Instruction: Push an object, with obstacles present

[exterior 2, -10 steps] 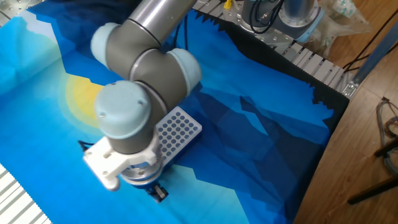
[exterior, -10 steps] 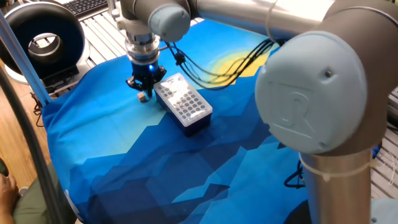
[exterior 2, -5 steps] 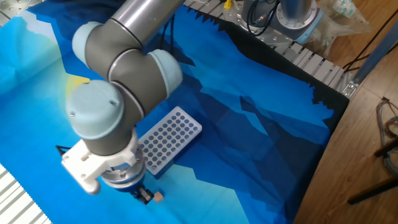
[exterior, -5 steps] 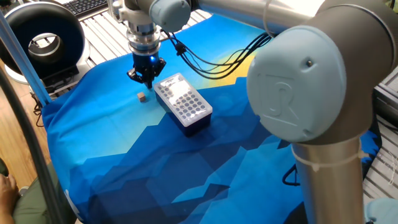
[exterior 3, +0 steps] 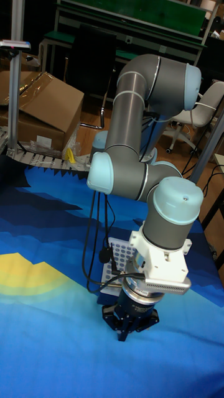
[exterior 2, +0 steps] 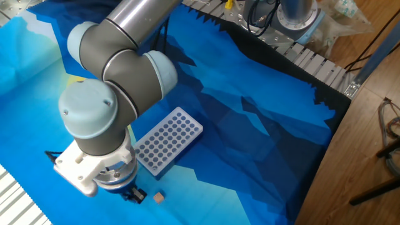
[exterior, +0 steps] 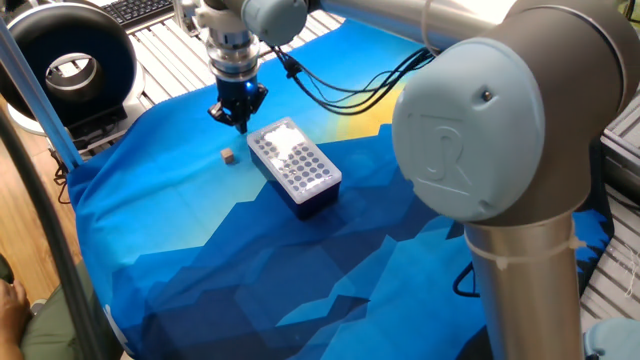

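Note:
The object, a tiny tan cube (exterior: 229,156), lies on the blue cloth just left of the obstacle, a box with a white perforated top and dark blue sides (exterior: 295,165). My gripper (exterior: 240,122) hovers behind the cube, apart from it, with its fingers drawn together on nothing. In the other fixed view the cube (exterior 2: 159,197) sits right of the gripper (exterior 2: 134,195), below the near end of the box (exterior 2: 165,142). The tall fixed view shows the gripper (exterior 3: 127,333) pointing down and part of the box (exterior 3: 118,255); the cube is hidden there.
The blue patterned cloth (exterior: 200,260) covers the table. A black ring-shaped device (exterior: 70,60) stands beyond the cloth's far left corner. Black cables (exterior: 340,100) trail from the wrist above the box. Metal slats (exterior 2: 312,59) edge the table.
The gripper has pulled back from the cube, away from it and slightly up. The cube stays where it was left beside the box's end. The box has not moved.

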